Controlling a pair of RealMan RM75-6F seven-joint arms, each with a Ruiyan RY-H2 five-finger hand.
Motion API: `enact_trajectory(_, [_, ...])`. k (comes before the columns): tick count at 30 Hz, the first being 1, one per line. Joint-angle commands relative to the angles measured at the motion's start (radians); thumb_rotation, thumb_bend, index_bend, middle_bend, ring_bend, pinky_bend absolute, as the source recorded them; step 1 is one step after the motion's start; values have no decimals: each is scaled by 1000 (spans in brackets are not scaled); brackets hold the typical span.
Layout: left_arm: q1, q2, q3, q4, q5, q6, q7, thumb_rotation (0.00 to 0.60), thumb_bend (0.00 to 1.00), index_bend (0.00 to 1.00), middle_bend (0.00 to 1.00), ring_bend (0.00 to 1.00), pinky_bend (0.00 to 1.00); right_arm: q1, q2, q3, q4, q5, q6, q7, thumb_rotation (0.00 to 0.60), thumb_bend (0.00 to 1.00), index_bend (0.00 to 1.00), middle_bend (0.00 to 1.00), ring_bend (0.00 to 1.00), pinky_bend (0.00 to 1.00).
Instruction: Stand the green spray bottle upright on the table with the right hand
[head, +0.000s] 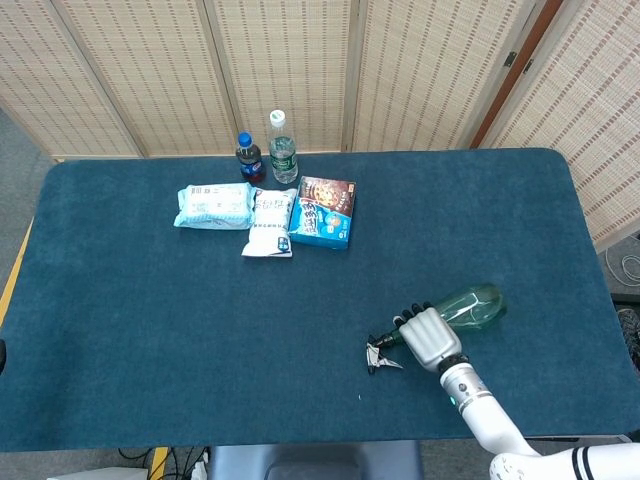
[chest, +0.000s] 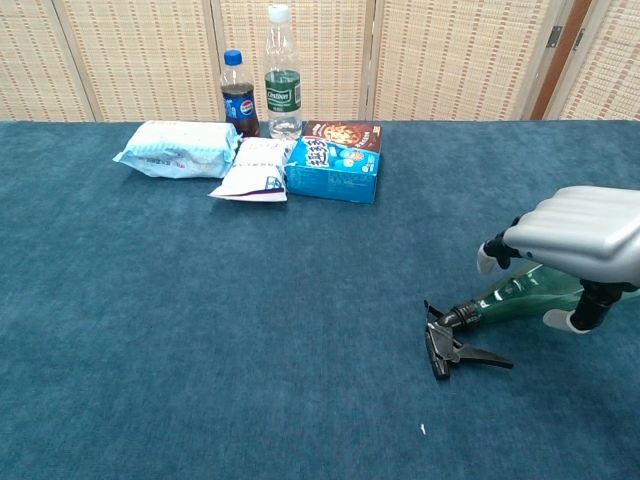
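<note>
The green spray bottle (head: 473, 305) (chest: 520, 298) lies on its side on the table, its black trigger head (head: 381, 355) (chest: 449, 343) pointing left and toward the front edge. My right hand (head: 431, 337) (chest: 578, 236) hovers palm-down over the bottle's neck, fingers arched above it and the thumb low beside it. In the chest view a gap shows between the fingers and the bottle, so it does not hold it. My left hand is out of both views.
At the back left of the blue table stand a cola bottle (head: 248, 157) and a clear water bottle (head: 282, 147). In front of them lie two white snack packs (head: 214, 206) (head: 269, 222) and a blue box (head: 325, 211).
</note>
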Motion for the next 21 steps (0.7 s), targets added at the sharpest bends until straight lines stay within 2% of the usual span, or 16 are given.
enact_trajectory(1, [-2, -2, 0, 7, 0, -5, -12, 600, 462, 133, 11, 0, 0, 17, -13, -1, 10, 37, -7, 13, 600, 225, 248, 287, 215, 297])
enact_trajectory(21, [-12, -46, -8, 125, -26, -43, -119, 600, 461, 133, 11, 0, 0, 141, -55, -29, 86, 179, -39, 31, 600, 226, 247, 287, 215, 298])
